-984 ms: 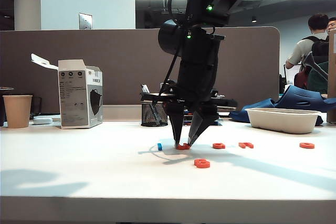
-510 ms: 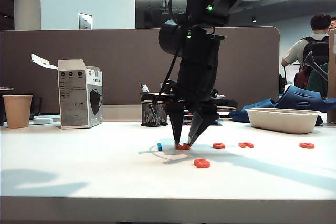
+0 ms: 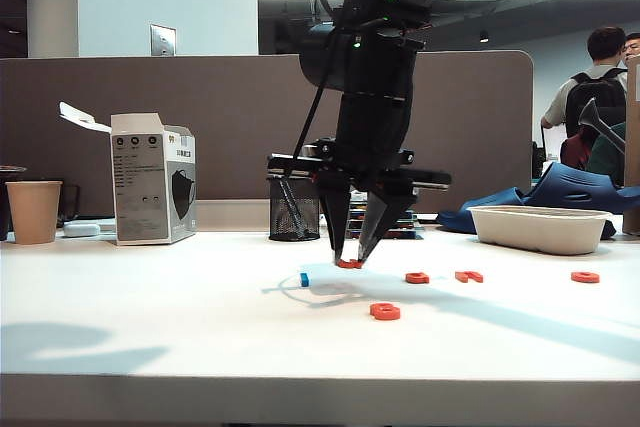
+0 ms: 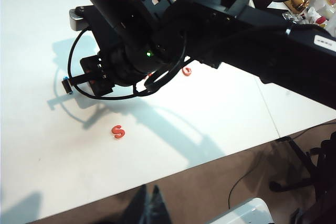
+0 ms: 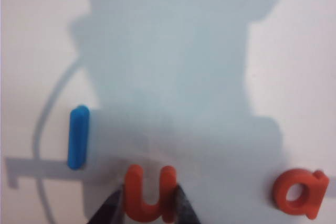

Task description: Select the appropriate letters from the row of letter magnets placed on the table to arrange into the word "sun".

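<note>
My right gripper [image 3: 350, 258] points down over the white table [image 3: 200, 327] and is shut on the orange-red letter u [image 3: 349, 264], which hangs just above the surface. In the right wrist view the u [image 5: 149, 192] sits between the two dark fingers [image 5: 112, 209]. The s [image 3: 384, 311] lies alone in front of the row; it also shows in the left wrist view as the s [image 4: 118, 131]. The row's other letters [image 3: 417, 277] run off to the right. The blue piece [image 3: 304, 278] lies left of the gripper. My left gripper [image 4: 152, 208] is shut, out beyond the table's front edge.
A letter a [image 5: 299, 190] lies near the u. At the back stand a paper cup [image 3: 33, 211], a white box [image 3: 152, 179], a mesh pen holder [image 3: 293, 215] and a white tray [image 3: 540, 227]. A grey-brown partition [image 3: 120, 97] closes the far side.
My right gripper has risen a little, lifting the u off the table. The other letters and the blue piece have not moved.
</note>
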